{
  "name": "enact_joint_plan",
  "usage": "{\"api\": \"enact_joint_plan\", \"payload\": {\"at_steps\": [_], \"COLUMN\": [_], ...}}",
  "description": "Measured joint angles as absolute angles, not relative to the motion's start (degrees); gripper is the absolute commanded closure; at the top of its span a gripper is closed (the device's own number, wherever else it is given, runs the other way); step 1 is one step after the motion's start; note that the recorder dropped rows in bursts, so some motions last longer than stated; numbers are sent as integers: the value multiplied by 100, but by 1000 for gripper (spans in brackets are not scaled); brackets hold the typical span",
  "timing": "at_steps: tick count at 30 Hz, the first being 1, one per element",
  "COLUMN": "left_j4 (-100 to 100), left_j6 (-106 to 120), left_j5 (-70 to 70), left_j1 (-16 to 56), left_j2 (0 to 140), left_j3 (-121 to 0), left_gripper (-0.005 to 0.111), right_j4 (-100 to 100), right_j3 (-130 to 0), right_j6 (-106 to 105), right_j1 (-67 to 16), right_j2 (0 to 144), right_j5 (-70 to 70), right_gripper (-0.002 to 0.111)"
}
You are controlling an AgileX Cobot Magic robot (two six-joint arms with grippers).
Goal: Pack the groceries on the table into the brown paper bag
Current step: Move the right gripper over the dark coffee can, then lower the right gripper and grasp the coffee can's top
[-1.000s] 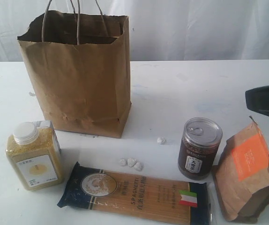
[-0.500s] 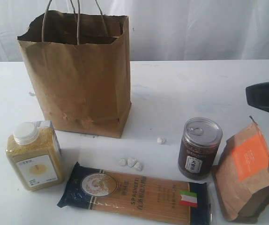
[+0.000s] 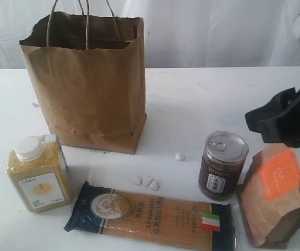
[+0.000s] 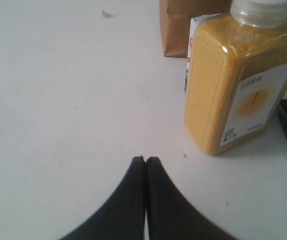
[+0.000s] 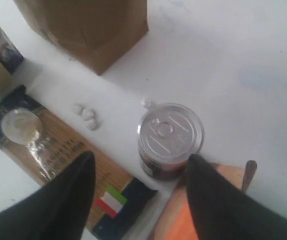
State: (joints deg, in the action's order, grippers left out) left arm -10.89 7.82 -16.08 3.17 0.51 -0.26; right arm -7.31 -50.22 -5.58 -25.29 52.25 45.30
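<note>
Spaghetti packet (image 3: 150, 215) lies flat, running left-right.

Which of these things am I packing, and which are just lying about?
For the job: paper bag, grain bottle, spaghetti packet, can, orange-labelled pouch, small carton behind the bottle.
Lying about: small white lumps on the table.

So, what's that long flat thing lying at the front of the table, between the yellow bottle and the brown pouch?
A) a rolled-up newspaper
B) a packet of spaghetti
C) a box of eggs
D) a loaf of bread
B: the packet of spaghetti has SPAGHETTI printed on it and pasta strands showing through, with the bottle at one end and the pouch at the other.
</note>
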Motion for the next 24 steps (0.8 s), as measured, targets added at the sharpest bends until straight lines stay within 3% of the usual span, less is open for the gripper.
{"api": "enact_joint_plan", "payload": {"at_steps": [4,13,20,24], "left_j4": [-1089,-1089,-1089,-1089], "left_j6": [782,782,782,782], "left_j5": [-1376,-1343,-1343,-1330], "left_j1": [317,317,317,317], "left_j2": [28,28,28,28], "left_j3": [-27,-15,-15,-15], "left_gripper": [107,107,107,107], "right_j4": [-345,349,436,436], "right_j3": [-5418,-6538,-6688,-6688], "right_j6": [-558,-920,-1185,-1350], "right_j1": [-2529,-2529,-2529,-2529], "right_j2": [5773,7465,8498,8826], "right_j5": [4567,5111,5222,5169], "right_gripper": [39,39,39,26]}}
